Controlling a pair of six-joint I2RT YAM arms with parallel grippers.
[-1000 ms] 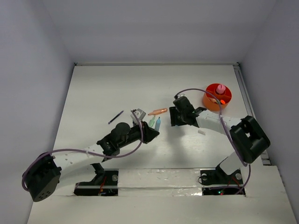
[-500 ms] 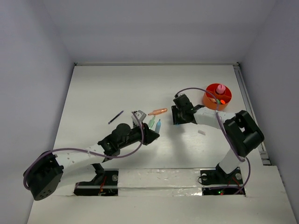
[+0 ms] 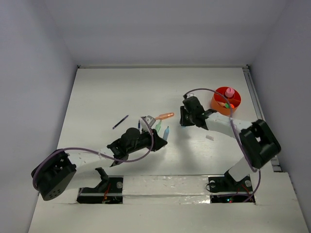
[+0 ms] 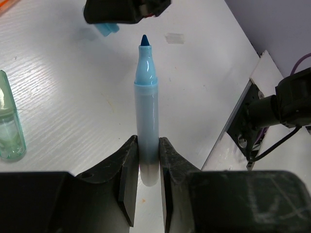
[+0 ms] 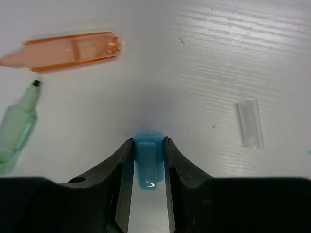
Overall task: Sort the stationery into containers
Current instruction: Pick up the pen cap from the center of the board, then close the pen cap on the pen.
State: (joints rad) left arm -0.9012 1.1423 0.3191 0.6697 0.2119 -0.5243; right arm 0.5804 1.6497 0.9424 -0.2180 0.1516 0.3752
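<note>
Left gripper is clamping the uncapped light blue plastic marker mid-table, having swung its tip toward the right gripper, which is pinching the small blue cap. Recapping is probably next. Round orange divided holder is sitting well apart.

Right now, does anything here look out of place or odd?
Yes, three markers are uncapped. The left gripper holds the light blue marker with its tip bare, while the right gripper holds a matching blue cap apart from it. The green and orange markers on the table also have bare tips.
</note>
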